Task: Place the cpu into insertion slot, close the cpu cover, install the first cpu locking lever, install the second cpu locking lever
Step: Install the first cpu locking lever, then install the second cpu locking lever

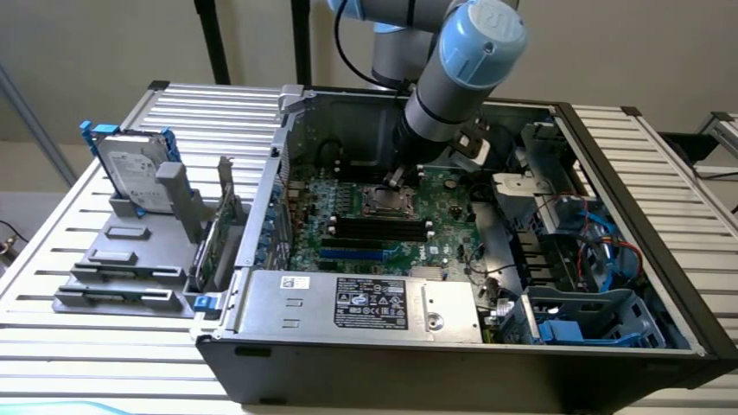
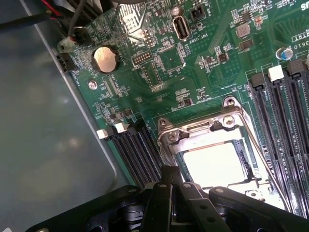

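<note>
A: Socket area first. The cpu [image 2: 219, 162] lies flat in the insertion slot [image 2: 181, 157], pale face up. The cpu cover [image 2: 205, 129] is down over it, its silvery frame ringing the chip and the cut-out middle leaving the face bare. In the exterior view the same socket [image 1: 384, 201] sits mid-board, just above the long black memory slots [image 1: 381, 228].

B: And the pincer?

A: The pincer [image 2: 169, 181] is shut, fingers pressed together, nothing held between them. The tip hangs just at the near edge of the cover frame, on the side beside one bank of memory slots [image 2: 137, 147]. From the exterior view the arm [image 1: 461, 78] reaches down at a slant into the computer case [image 1: 645, 251], tip just beside the socket.

B: Levers?

A: A thin metal rod [image 2: 270, 164] runs along one side of the frame, between the cover and the other memory bank. Likely a locking lever, though I cannot tell whether it is hooked or loose.

B: So the step in hand?

A: My judgement: chip placed, cover closed, lever work under way. Done well, a closed tip pushes the lever as a blunt finger. Contact on the rod itself, not on the frame or the chip face. Press down and sideways together so the rod slides under its catch. Slow travel, since the memory clips and small board parts lie close on both sides.

B: Risk?

A: Tip slipping off the thin rod onto the board.
</note>
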`<state>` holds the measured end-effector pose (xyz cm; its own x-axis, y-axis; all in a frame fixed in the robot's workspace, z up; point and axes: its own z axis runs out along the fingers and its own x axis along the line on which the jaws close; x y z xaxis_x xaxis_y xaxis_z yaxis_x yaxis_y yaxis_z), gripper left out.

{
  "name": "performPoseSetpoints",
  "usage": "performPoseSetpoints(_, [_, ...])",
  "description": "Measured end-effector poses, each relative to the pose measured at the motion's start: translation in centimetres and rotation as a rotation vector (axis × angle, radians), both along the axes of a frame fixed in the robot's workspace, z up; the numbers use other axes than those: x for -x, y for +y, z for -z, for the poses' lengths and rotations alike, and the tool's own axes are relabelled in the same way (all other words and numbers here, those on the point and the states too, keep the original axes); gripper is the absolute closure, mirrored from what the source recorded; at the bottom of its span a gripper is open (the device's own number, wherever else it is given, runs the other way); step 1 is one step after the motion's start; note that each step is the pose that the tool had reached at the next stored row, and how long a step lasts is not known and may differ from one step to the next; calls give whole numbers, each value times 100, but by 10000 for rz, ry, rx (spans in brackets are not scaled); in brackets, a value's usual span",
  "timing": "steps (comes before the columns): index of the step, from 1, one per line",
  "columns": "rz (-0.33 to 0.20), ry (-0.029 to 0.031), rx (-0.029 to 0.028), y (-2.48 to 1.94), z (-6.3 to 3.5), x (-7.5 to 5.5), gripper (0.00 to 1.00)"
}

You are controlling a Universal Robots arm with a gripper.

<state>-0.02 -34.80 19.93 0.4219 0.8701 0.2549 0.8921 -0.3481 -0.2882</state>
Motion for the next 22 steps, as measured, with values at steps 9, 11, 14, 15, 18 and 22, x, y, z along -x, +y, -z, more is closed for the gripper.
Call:
performPoseSetpoints(9, [1, 1, -69, -1, -1, 1, 89])
performPoseSetpoints(11, [1, 0, -87, -1, 0, 1, 89])
performPoseSetpoints(14, [1, 1, -110, -1, -1, 1, 89])
performPoseSetpoints(15, [1, 0, -119, -1, 0, 1, 89])
performPoseSetpoints(18, [0, 0, -144, -1, 0, 1, 89])
performPoseSetpoints(22, [0, 1, -170, -5, 0, 1, 89])
